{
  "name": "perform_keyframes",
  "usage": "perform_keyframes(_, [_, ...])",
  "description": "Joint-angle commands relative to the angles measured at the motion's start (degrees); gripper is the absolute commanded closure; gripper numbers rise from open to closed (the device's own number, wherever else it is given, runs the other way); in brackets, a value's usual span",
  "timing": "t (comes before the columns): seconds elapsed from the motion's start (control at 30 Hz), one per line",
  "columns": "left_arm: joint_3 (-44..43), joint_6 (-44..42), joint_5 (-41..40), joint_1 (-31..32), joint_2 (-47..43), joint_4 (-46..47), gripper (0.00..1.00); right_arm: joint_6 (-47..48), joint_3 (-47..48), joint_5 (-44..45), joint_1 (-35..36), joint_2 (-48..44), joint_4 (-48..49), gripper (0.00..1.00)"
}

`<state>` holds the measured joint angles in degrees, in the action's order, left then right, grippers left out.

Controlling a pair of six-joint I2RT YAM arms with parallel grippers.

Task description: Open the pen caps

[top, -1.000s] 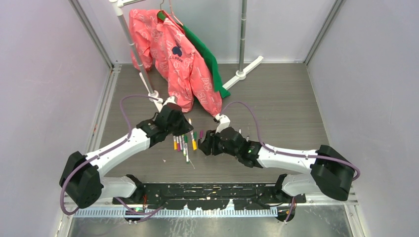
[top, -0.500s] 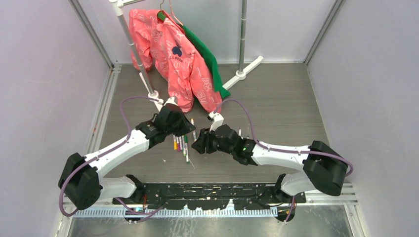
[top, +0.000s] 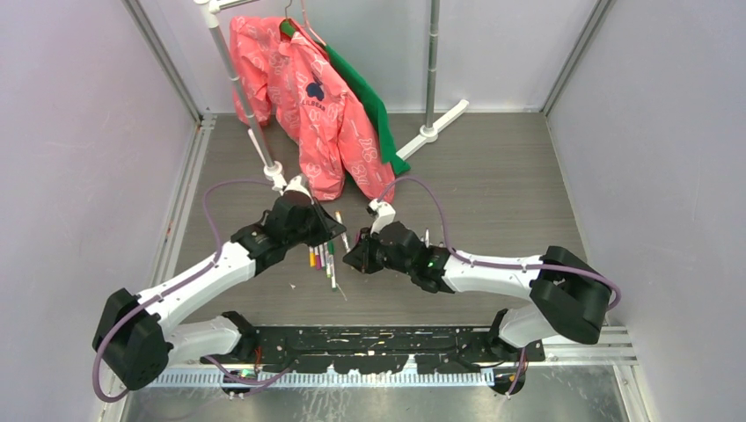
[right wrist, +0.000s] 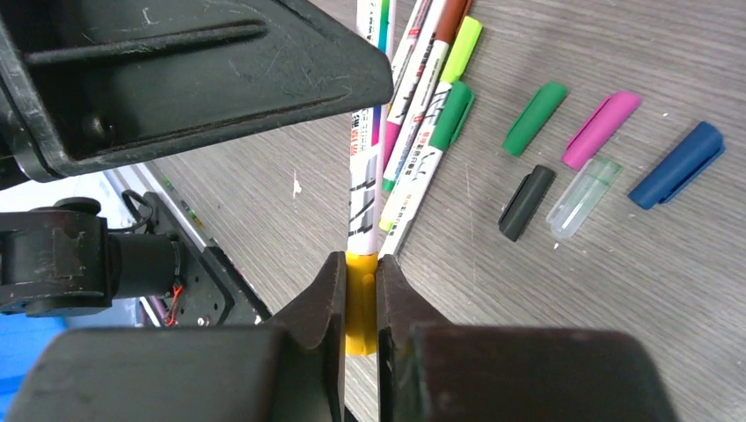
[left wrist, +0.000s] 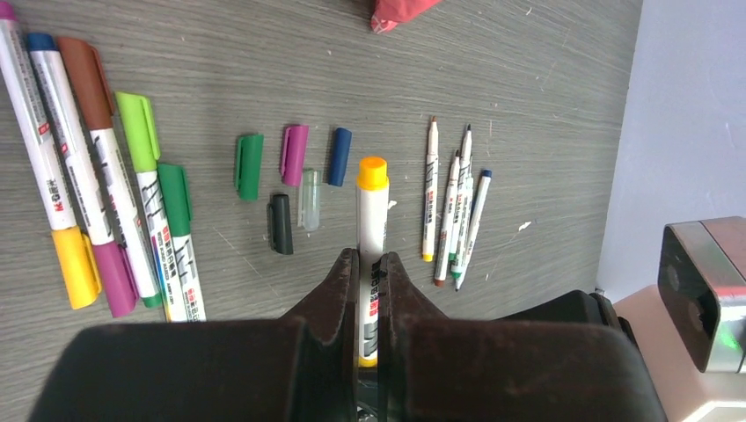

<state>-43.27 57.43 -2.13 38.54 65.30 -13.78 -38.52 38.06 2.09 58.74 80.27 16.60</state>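
A white pen (left wrist: 373,220) runs between the fingers of my left gripper (left wrist: 369,257), which is shut on its barrel. The pen's yellow cap (right wrist: 360,303) sits squeezed between the fingers of my right gripper (right wrist: 360,260), which is shut on it. In the top view the two grippers (top: 330,230) (top: 352,258) meet over the pen pile. Loose pen caps lie on the table: green (left wrist: 249,165), magenta (left wrist: 294,155), blue (left wrist: 339,156), black (left wrist: 280,223) and clear (left wrist: 310,187). Several capped pens (left wrist: 106,176) lie in a row to the left.
Several thin uncapped pens (left wrist: 453,211) lie right of the held pen. A pink jacket (top: 325,114) and a green garment (top: 374,105) hang from a rack whose pole (top: 432,70) and foot (top: 440,123) stand at the back.
My right gripper moved left to the held pen and shut on its yellow cap. The left arm shifted slightly, still gripping the barrel.
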Motion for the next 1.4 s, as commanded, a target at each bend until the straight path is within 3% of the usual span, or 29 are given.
perform_keyframes(0.0, [2.0,1.6,0.3,1.0,-3.5,2.6,0.97,-0.4,1.7,-1.3,1.6,-0.6,5.5,0.99])
perform_keyframes(0.07, [3.3,2.4,-0.5,1.2,-5.2,2.1,0.8,-0.5,1.6,-0.9,2.8,-1.1,5.0,0.99])
perform_keyframes(0.13, [4.7,3.2,-1.6,2.0,-7.2,1.4,0.7,-0.5,1.4,0.5,4.4,-1.6,4.2,0.99])
perform_keyframes(0.37, [7.4,5.8,-6.2,7.7,-13.7,-2.3,0.64,-0.4,0.8,7.6,11.5,-3.2,1.7,0.99])
perform_keyframes(0.57, [10.3,8.8,-11.8,15.0,-19.2,-5.0,0.72,-0.7,-0.1,17.4,20.1,-4.6,0.3,0.99])
perform_keyframes(0.73, [12.4,11.6,-16.9,22.2,-22.0,-6.6,1.0,-1.4,-0.3,25.1,26.1,-5.1,-0.9,0.99])
perform_keyframes(1.13, [17.3,23.6,-32.8,40.5,-23.2,-6.1,1.0,-5.4,-1.0,42.3,40.8,-1.1,-3.0,0.99])
perform_keyframes(1.37, [12.2,23.8,-36.6,44.1,-18.6,-7.8,1.0,-4.5,-1.1,48.0,45.7,0.0,-3.2,0.99])
